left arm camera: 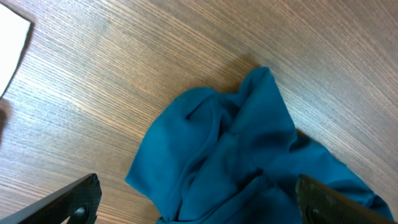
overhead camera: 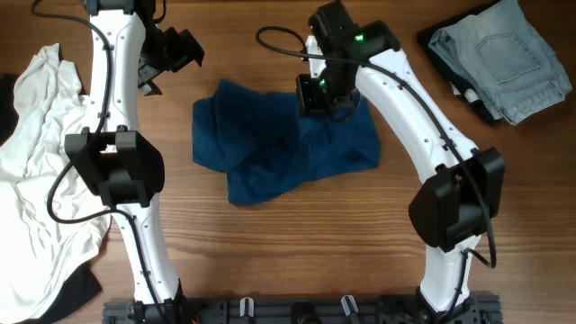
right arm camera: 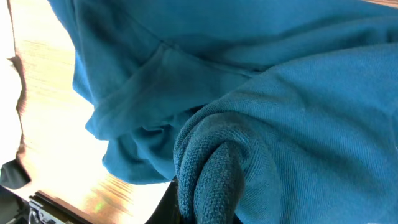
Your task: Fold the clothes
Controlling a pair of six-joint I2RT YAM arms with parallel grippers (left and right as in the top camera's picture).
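A crumpled blue shirt (overhead camera: 270, 148) lies in the middle of the wooden table. My right gripper (overhead camera: 317, 97) is raised above the shirt's upper right part and is shut on a bunched fold of the blue shirt (right arm camera: 214, 168), which fills the right wrist view. My left gripper (overhead camera: 171, 54) is open and empty, held above the table to the upper left of the shirt. The left wrist view looks down on the shirt's corner (left arm camera: 236, 149) between my spread fingers (left arm camera: 199, 205).
A white garment (overhead camera: 40, 162) lies spread at the left edge over something dark. Folded grey-blue jeans (overhead camera: 504, 58) sit stacked at the back right corner. Bare wood lies in front of the shirt.
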